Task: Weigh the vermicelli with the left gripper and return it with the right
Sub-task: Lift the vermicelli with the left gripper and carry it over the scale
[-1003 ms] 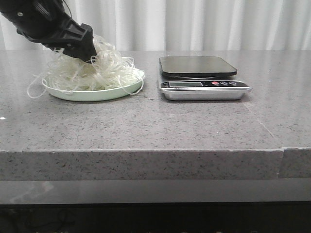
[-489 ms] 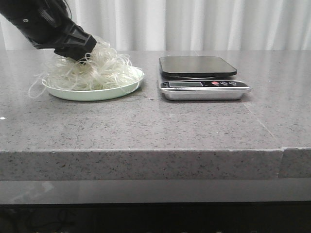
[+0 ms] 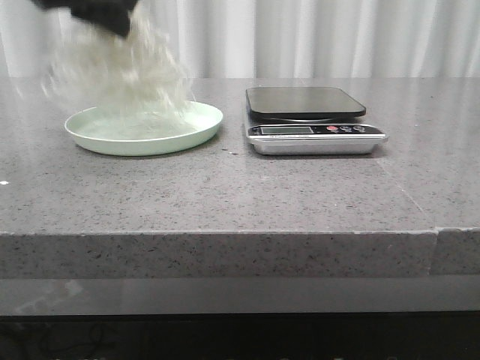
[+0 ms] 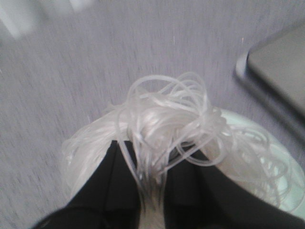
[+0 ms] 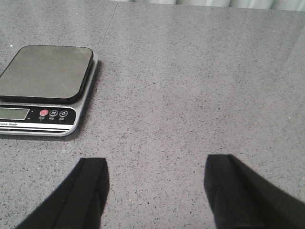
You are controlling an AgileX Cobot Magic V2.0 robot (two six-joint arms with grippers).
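Note:
The vermicelli [image 3: 116, 71], a fluffy mass of thin translucent white strands, hangs blurred in the air above the pale green plate [image 3: 202, 124]. My left gripper [image 3: 101, 15] is at the top left of the front view, shut on the top of the mass. In the left wrist view the strands [image 4: 167, 119] are pinched between the black fingers [image 4: 109, 186], with the plate [image 4: 267, 167] below. The kitchen scale [image 3: 311, 120] stands to the right of the plate, its black platform bare; it also shows in the right wrist view [image 5: 45, 86]. My right gripper [image 5: 155, 183] is open over bare countertop.
The grey speckled countertop [image 3: 240, 195] runs to a front edge near the camera. A white curtain [image 3: 337, 37] hangs behind the table.
My left gripper has closed on the vermicelli and lifted it off the plate, rising to the top of the front view. The plate is now bare.

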